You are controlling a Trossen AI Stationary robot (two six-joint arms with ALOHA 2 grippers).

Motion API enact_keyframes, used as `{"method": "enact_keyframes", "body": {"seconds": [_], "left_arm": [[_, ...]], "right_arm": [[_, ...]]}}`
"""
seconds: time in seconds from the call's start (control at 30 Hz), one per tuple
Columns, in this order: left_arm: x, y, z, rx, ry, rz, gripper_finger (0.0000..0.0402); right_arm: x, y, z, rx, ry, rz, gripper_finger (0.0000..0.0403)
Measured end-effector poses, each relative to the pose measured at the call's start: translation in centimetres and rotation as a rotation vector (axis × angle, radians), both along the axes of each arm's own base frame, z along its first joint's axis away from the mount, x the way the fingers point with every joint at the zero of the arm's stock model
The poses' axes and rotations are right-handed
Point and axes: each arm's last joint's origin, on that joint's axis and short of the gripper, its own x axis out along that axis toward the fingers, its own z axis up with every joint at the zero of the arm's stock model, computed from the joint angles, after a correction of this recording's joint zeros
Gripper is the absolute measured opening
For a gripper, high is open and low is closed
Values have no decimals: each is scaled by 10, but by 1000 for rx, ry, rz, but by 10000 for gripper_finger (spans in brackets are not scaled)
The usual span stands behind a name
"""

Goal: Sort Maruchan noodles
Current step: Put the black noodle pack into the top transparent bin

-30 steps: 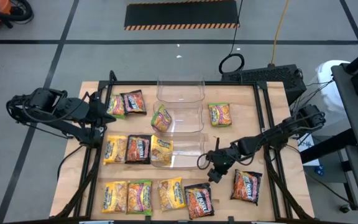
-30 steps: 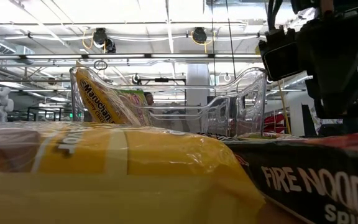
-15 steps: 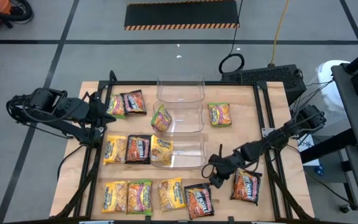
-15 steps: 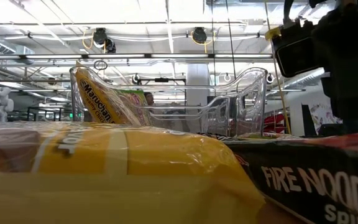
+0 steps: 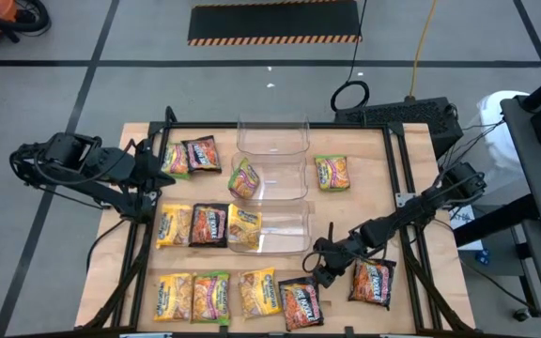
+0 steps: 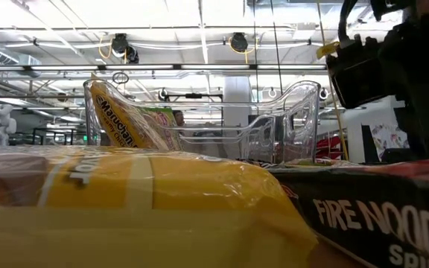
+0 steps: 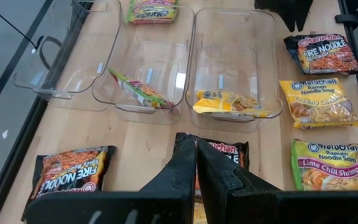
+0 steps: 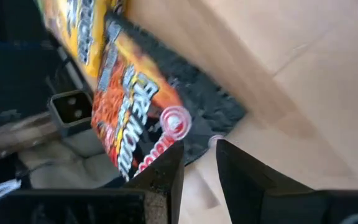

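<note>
High view shows the right gripper [image 5: 321, 273] has slid from beside the nearest clear bin [image 5: 269, 230] toward the table's front edge over the last second. It now sits just above the Fire Noodle packet [image 5: 300, 301] in the front row. Judging by that, this dark packet is the next pick. The right wrist view looks straight onto that packet [image 8: 135, 118], with the fingers a narrow gap apart and nothing between them. The left gripper [image 5: 158, 167] has not moved; it waits at the table's left edge beside the packets there, its fingers pressed together and empty in its wrist view.

Counting packets from above, I make twelve. Four are yellow/orange: three chicken-style ones on the table and one [image 5: 242, 225] lying in the nearest bin. Four are green-yellow: one leaning in the middle bin [image 5: 272, 178], one right of that bin, one in the front row, and one at the left edge beside the left gripper. Four are dark Fire Noodle packets, all on the table. There are three bins; the far bin [image 5: 272, 134] holds nothing. Most sorting remains.
</note>
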Motion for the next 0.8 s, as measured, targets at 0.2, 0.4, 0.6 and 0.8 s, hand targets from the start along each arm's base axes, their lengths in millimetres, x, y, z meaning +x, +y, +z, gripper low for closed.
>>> {"method": "enact_keyframes", "body": {"seconds": [0.2,0.4,0.6,0.8], "left_arm": [[0,0,0,0,0,0,21],[0,0,0,-2,1,-1,21],[0,0,0,7,2,-11,21],[0,0,0,13,2,-17,21]], "right_arm": [[8,5,-15,22,-9,-8,91],[16,6,-13,36,-119,23,91],[16,4,-6,40,-137,21,80],[12,1,-3,16,-110,31,59]]}}
